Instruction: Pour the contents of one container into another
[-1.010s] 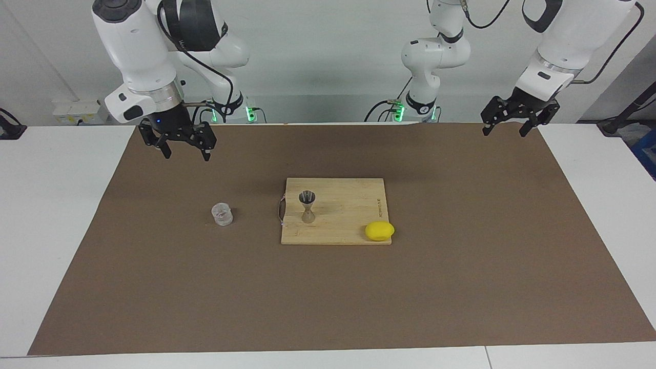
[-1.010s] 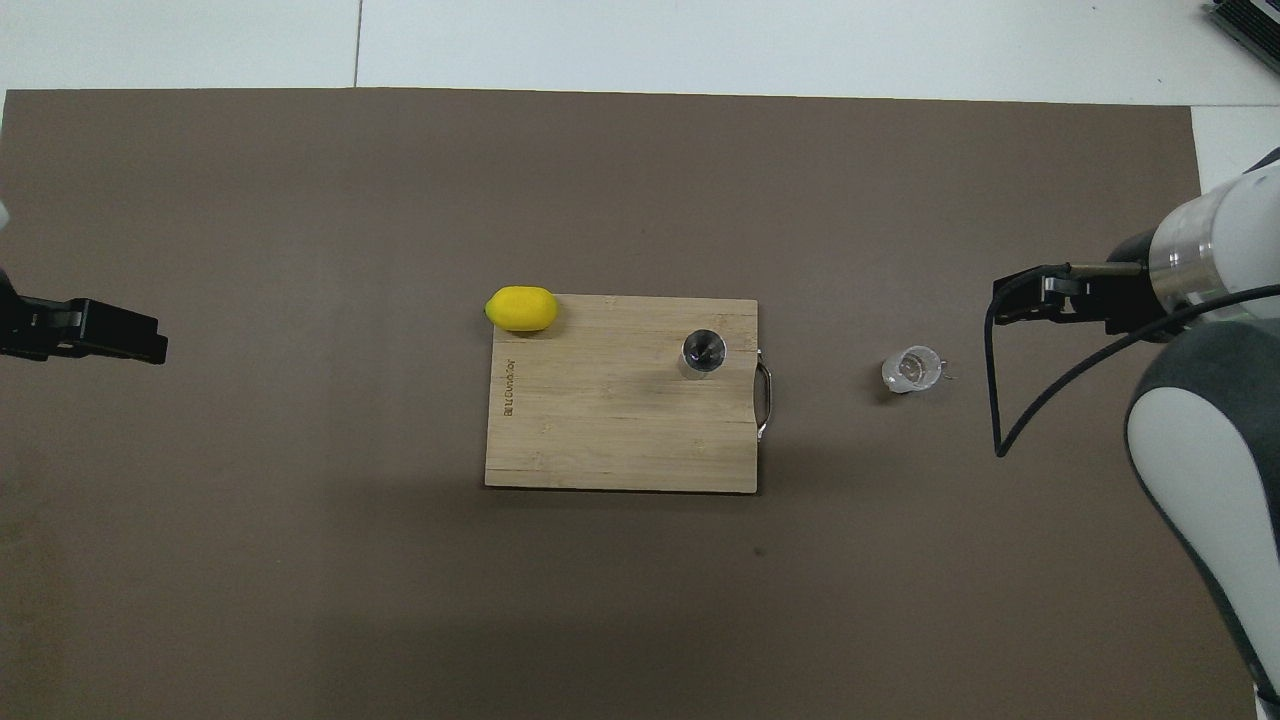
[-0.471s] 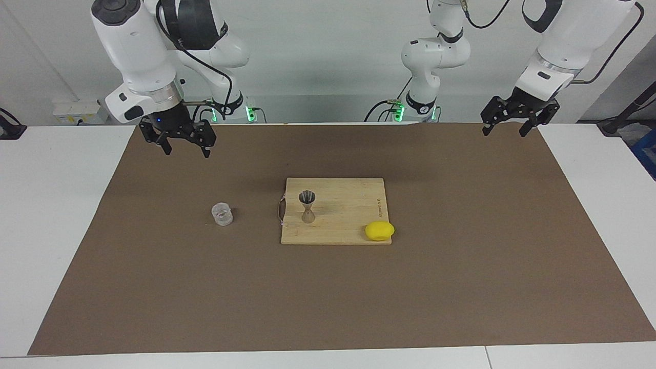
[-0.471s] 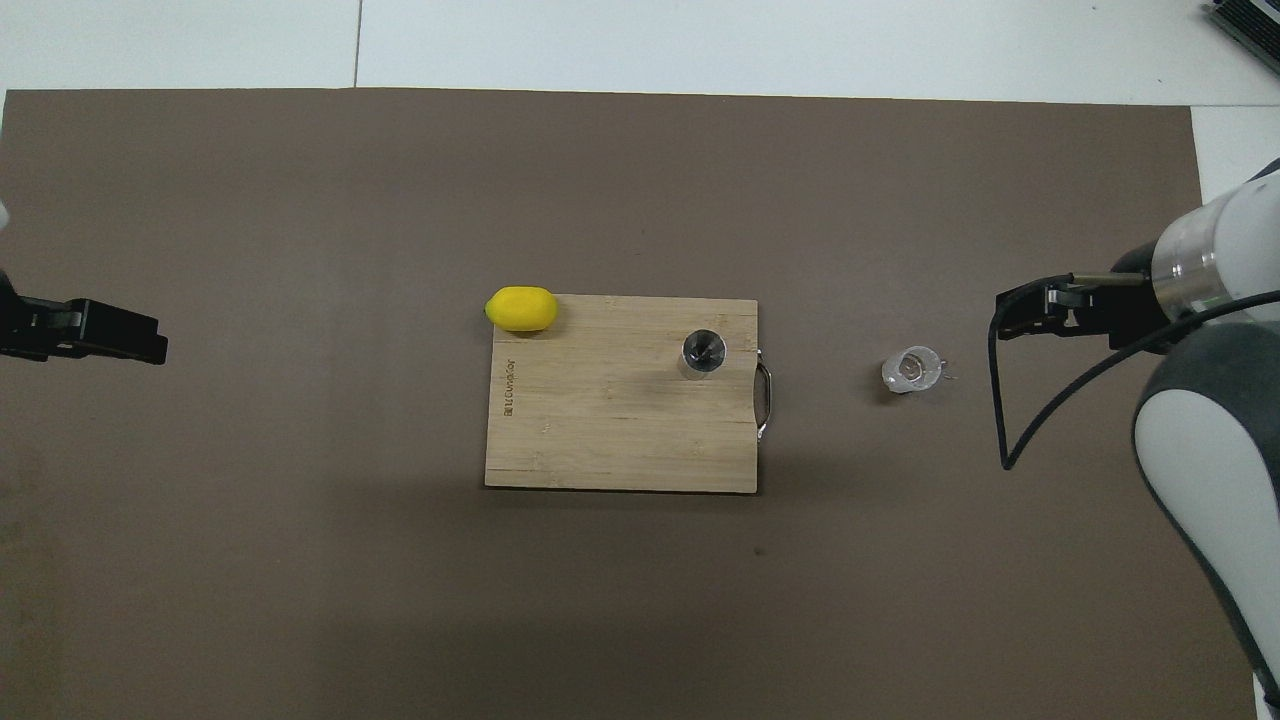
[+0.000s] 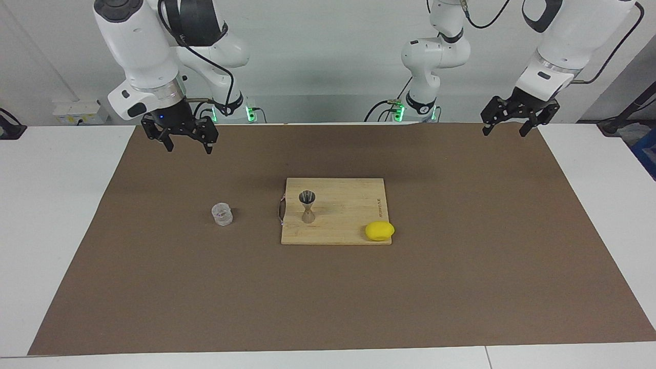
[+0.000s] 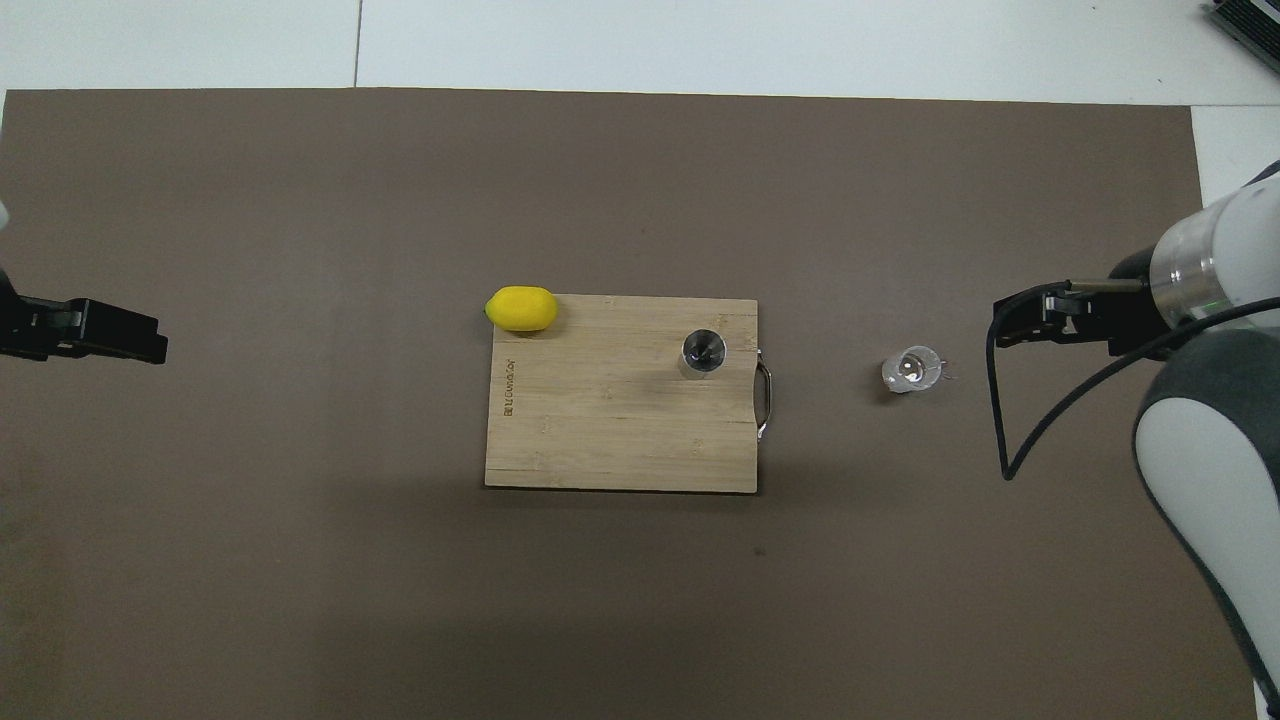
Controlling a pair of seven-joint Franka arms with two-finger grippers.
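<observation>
The clear ribbed cup (image 5: 222,214) stands upright on the brown mat toward the right arm's end, beside the cutting board; it also shows in the overhead view (image 6: 911,369). The grey metal jigger (image 5: 307,206) stands upright on the wooden cutting board (image 5: 348,205), near its handle end, and shows from above (image 6: 704,352). My right gripper (image 5: 188,148) is open and empty, raised over the bare mat, apart from the cup; its tips show in the overhead view (image 6: 1003,325). My left gripper (image 5: 504,132) is open and empty, waiting over the mat's side at the left arm's end (image 6: 155,345).
A yellow lemon (image 5: 380,230) lies at the board's corner farthest from the robots, toward the left arm's end (image 6: 521,308). The board (image 6: 600,430) has a metal handle (image 6: 766,398) on its cup-side edge. The brown mat (image 5: 461,287) covers most of the white table.
My right gripper has drawn back slightly toward the robots, staying open. The left arm, cup, jigger and lemon have not moved.
</observation>
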